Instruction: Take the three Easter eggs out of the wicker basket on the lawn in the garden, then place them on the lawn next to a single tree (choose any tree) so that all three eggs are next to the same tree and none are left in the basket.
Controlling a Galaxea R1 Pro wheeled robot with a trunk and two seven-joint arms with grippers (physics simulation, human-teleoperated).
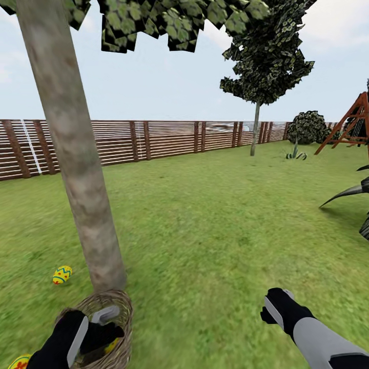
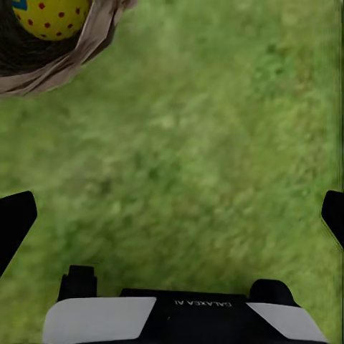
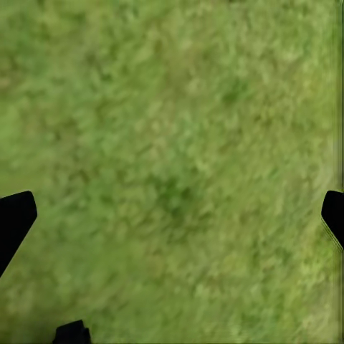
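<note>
Low at the left edge, one Easter egg peeks in on the grass; beside it the left gripper hangs over the wicker basket, jaws wide and holding nothing; a dotted egg sits inside the basket; another egg lies on the lawn near the tree; far right, the right gripper is spread wide over bare grass.

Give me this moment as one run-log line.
left gripper open, empty, by wicker basket | one Easter egg inside | egg beside tree
</note>
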